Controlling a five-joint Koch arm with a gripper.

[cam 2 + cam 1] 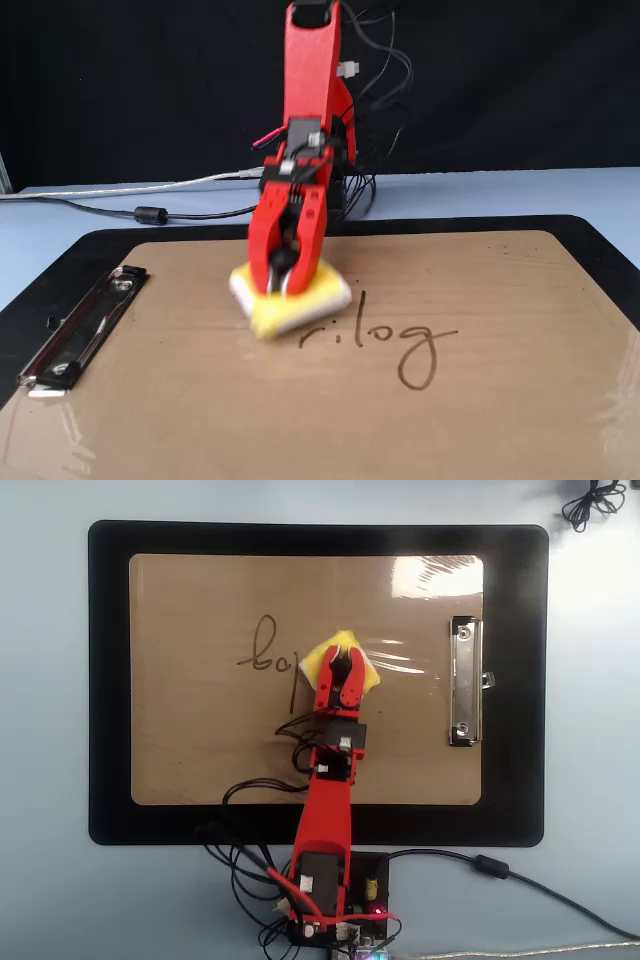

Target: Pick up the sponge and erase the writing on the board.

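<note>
Sponge (343, 663) sits flat on the board (200, 750), pinned under my gripper (341, 658), jaws clamped on its middle. In the overhead view it's at the right end of the writing (270, 658), covering the last strokes; in the fixed view (290, 297) it's at the left end, just touching the first letter. Remaining writing (385, 345) reads dark and intact. Board lies on a black mat (110, 680), clip (463, 682) well clear of the sponge. Sponge looks motion-blurred in the fixed view.
</note>
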